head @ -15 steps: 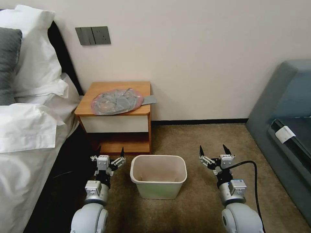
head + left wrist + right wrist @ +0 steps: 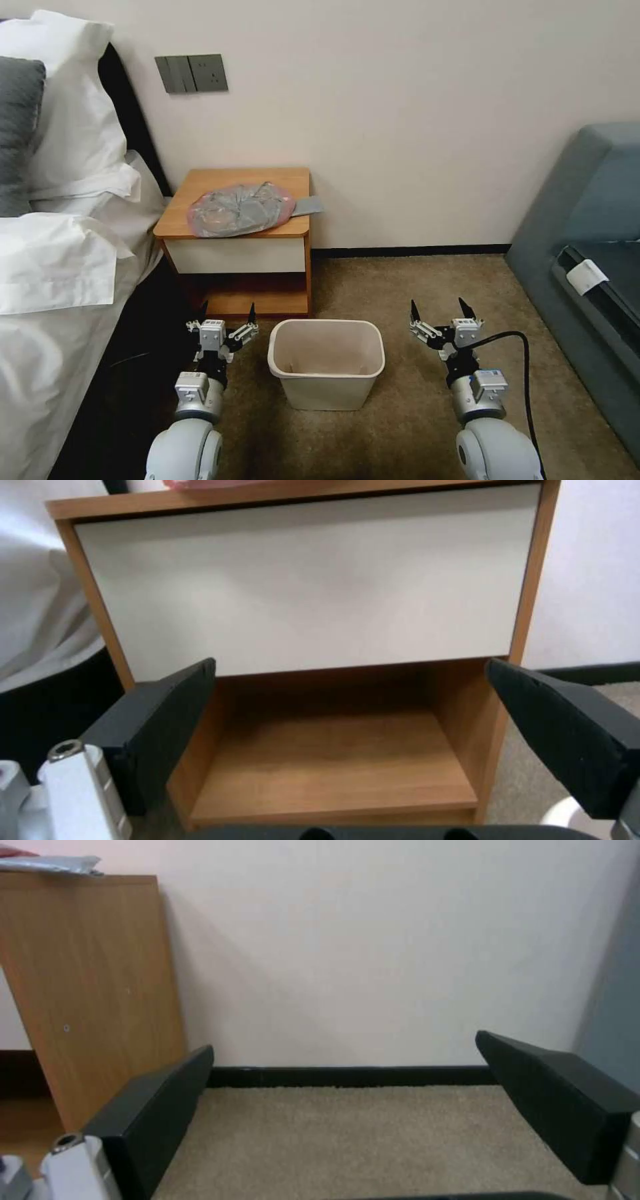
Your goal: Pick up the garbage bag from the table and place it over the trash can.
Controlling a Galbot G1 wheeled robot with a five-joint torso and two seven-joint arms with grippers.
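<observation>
The garbage bag (image 2: 241,209) lies flat on top of the table (image 2: 200,181), a grey crinkly film with a pink-red rim and a grey tab hanging past the right edge. On the carpet in front stands the cream-white trash can (image 2: 327,365), empty inside. My left gripper (image 2: 228,315) hovers open just left of the can, facing the table's low shelf (image 2: 333,760). To the can's right my right gripper (image 2: 440,309) is open too, pointing at the wall. An edge of the bag (image 2: 53,862) peeks over the table's side (image 2: 87,990).
A bed with white sheets and pillows (image 2: 60,220) borders the left. A grey-blue sofa (image 2: 587,253) stands at the right. A black cable (image 2: 523,373) runs along my right arm. Brown carpet (image 2: 413,293) lies open between can and wall.
</observation>
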